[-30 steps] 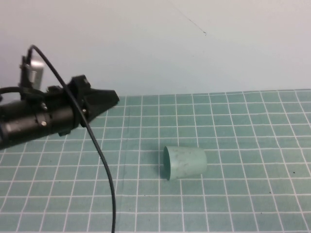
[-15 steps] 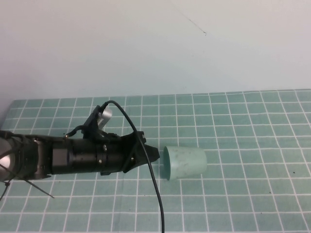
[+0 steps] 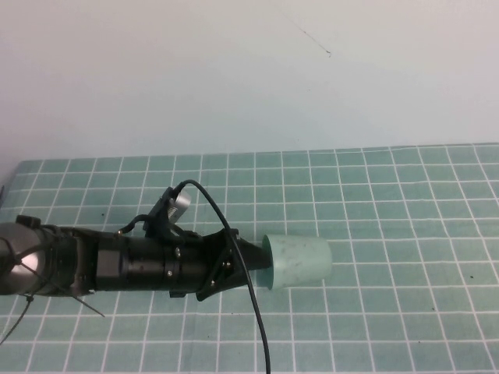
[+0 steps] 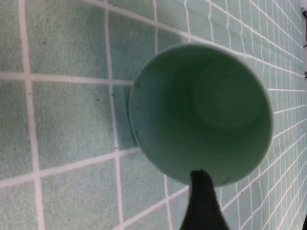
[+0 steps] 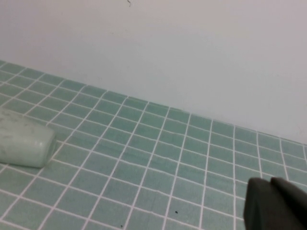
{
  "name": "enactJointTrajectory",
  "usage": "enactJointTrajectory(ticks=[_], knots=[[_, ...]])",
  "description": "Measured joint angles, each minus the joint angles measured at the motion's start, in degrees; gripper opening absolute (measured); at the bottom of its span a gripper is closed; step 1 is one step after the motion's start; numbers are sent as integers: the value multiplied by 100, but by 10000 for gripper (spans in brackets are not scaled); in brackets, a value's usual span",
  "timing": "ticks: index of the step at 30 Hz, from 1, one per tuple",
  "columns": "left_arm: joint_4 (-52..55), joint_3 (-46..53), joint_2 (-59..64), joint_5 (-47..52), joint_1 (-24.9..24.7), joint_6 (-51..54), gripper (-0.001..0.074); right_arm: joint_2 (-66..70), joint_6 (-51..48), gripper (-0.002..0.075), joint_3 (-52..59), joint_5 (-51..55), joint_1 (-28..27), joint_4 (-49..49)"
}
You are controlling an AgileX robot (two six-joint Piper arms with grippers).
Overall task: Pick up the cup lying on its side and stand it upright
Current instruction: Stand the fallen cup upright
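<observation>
The pale mint-green cup (image 3: 300,261) lies on its side on the tiled mat, mouth toward the left arm. My left gripper (image 3: 261,259) is low over the mat, right at the cup's mouth. In the left wrist view I look straight into the cup (image 4: 201,110). The left gripper (image 4: 253,196) is open. One dark fingertip (image 4: 200,191) is at the cup's rim, and the other is almost out of the picture. The right gripper (image 5: 271,201) is shut and empty, far from the cup (image 5: 21,143). It is out of the high view.
The green tiled mat (image 3: 405,202) covers the table up to a plain white wall (image 3: 249,70) at the back. The left arm's black cable (image 3: 253,319) loops over the mat in front of the arm.
The left arm has come down from the back left to the mat, then moved right until its gripper reached the cup's mouth. The cup has not moved.
</observation>
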Motion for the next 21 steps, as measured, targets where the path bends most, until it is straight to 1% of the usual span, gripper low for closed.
enactJointTrajectory(ticks=[7, 12, 16, 21], knots=[[0, -35, 137, -58, -253, 186, 370, 0, 6, -3, 0, 0, 0, 0], [-13, -138, 137, -38, -253, -104, 366, 0, 6, -3, 0, 82, 0, 0], [-13, -231, 137, -207, -253, -97, 365, 0, 6, -3, 0, 92, 0, 0], [-3, -517, 137, -170, -253, 1, 365, 0, 6, -3, 0, 92, 0, 0]])
